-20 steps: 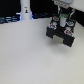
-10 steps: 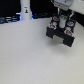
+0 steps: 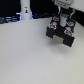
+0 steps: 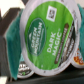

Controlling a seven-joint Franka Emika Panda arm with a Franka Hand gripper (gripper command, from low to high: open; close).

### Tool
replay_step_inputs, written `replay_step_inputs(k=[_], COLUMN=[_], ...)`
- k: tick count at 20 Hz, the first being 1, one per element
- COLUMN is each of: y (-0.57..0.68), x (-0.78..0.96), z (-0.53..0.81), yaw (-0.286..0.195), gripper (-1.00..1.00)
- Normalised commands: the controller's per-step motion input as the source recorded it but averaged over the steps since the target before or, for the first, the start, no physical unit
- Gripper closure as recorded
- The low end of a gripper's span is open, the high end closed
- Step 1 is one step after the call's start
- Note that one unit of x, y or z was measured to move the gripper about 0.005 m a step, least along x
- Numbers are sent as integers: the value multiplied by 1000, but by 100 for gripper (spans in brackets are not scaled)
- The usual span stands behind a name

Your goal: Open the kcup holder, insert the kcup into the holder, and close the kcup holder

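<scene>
Close-up, the wrist view is showing the gripper [image 3: 62, 15] clamping the kcup [image 4: 46, 37]; exterior view is showing the kcup holder [image 3: 61, 34] near the table's [image 3: 30, 55] far edge.

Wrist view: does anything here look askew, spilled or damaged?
Nothing looks spilled or damaged. The kcup fills most of the wrist view, its green foil top intact and its label tilted relative to the frame. Other pods sit beside it. In the exterior view the pincer is low over the kcup holder.
</scene>
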Motion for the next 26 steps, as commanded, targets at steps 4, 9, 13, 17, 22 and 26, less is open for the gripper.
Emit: replay_step_inputs(k=[4, 9, 13, 17, 22, 26], y=[-65, -43, -134, -79, -122, -33], x=[15, 42, -79, -20, -130, -38], z=[-116, -87, 13, -13, -297, -167], yaw=[-4, -13, -14, -6, 0, -2], gripper=[100, 100, 100, 100, 100, 100])
